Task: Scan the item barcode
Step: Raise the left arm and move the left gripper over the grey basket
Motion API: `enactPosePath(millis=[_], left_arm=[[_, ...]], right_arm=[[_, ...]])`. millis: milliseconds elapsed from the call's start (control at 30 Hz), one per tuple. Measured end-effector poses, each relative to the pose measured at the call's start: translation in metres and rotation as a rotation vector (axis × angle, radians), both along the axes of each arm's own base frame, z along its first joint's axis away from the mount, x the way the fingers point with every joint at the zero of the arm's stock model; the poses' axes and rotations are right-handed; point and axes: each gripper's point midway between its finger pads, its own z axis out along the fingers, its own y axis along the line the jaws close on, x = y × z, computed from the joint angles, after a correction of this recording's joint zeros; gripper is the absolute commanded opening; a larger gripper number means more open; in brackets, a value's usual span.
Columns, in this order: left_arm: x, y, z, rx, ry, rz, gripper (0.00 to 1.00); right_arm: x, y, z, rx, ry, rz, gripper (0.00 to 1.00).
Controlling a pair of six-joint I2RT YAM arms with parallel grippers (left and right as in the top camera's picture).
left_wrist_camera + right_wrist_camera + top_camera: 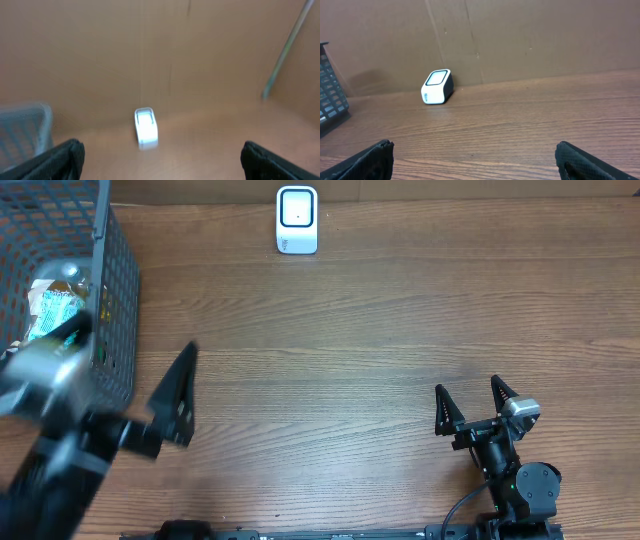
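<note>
Nearby, packet (50, 305) in basket (122, 285) beside released left claw (135, 340), released right claw (467, 386) well apart

This looks like a mock shop checkout. A white barcode scanner (297, 220) stands at the far edge of the wooden table (350, 330), and a plastic basket (115, 300) of packets (50, 305) sits at the left.

R hand (467, 385): black, 2 pointed triangular fingers (441, 408), silver block nr wrist, black cable (458, 508) behind. L hand (161, 146): same black fingers, grey-silver body, blurred.
</note>
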Motion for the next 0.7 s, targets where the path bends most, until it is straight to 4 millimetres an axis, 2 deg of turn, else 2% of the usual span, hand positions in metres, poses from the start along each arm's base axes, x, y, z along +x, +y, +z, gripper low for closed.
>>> enactPosePath(millis=[200, 367, 533, 700], left_arm=[[0.054, -0.003, -0.077, 0.059, 0.398, -0.020, 0.99], [0.074, -0.004, -0.142, 0.081, 0.695, -0.033, 0.99], [0.082, -0.005, -0.176, 0.085, 0.854, -0.041, 1.00], [0.092, -0.006, -0.192, 0.085, 0.922, -0.045, 0.99]], right_arm=[[0.000, 0.000, 0.000, 0.000, 0.000, 0.000, 1.00], [0.000, 0.000, 0.000, -0.001, 0.000, -0.001, 1.00], [0.000, 0.000, 0.000, 0.000, 0.000, 0.000, 1.00], [0.000, 0.000, 0.000, 0.000, 0.000, 0.000, 1.00]])
